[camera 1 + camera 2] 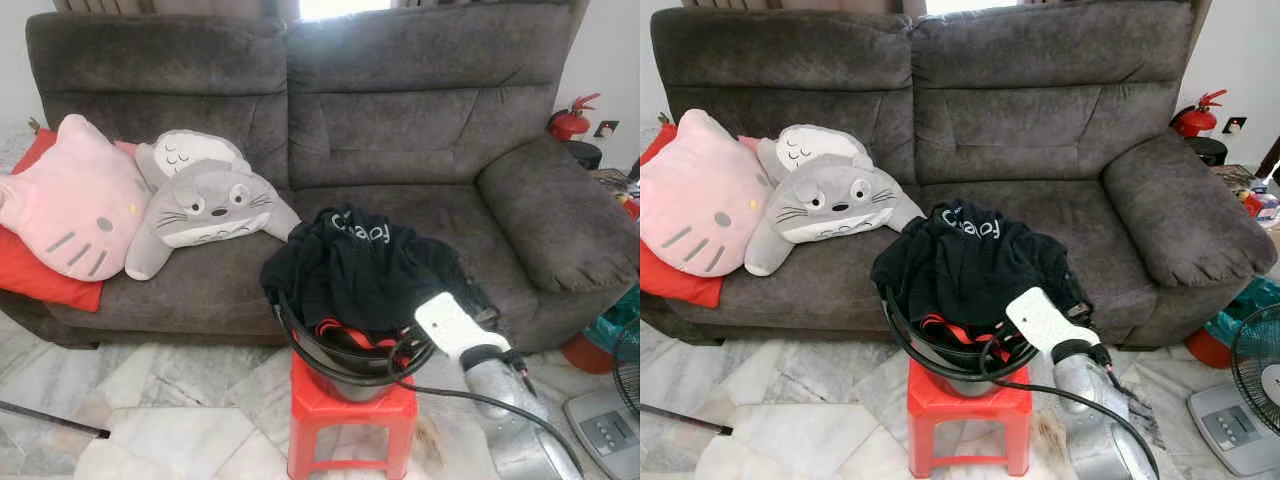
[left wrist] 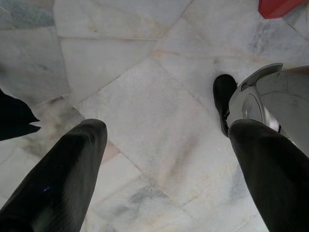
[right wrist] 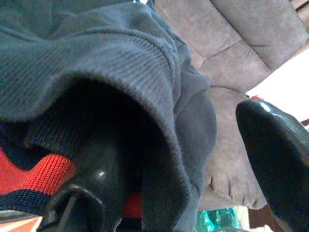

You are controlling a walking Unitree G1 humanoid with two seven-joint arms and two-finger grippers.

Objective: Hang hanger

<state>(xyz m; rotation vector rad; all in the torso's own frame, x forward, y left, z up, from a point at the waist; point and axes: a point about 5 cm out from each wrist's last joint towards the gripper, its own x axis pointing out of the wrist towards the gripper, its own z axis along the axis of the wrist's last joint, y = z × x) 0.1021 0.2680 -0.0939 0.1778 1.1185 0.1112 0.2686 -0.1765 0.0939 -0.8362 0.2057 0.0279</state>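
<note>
A black garment (image 1: 360, 265) with white lettering lies heaped in a dark bucket (image 1: 325, 362) on a red stool (image 1: 345, 410) in front of the sofa. Some red fabric (image 3: 34, 179) shows under it. My right arm reaches in from the right, its white wrist (image 1: 450, 325) at the bucket's rim. My right gripper (image 3: 188, 159) is open: one finger (image 3: 96, 179) is tucked under a fold of the garment, the other (image 3: 275, 145) stands outside it. No hanger can be made out. My left gripper (image 2: 166, 130) hangs open over the marble floor.
A grey sofa (image 1: 420, 130) stands behind the stool, with a pink cat cushion (image 1: 75, 200) and a grey plush (image 1: 205, 205) on its left seat. A fire extinguisher (image 1: 570, 120) and a fan (image 1: 1260, 375) stand at the right. A black stick (image 1: 50, 420) lies on the floor at the left.
</note>
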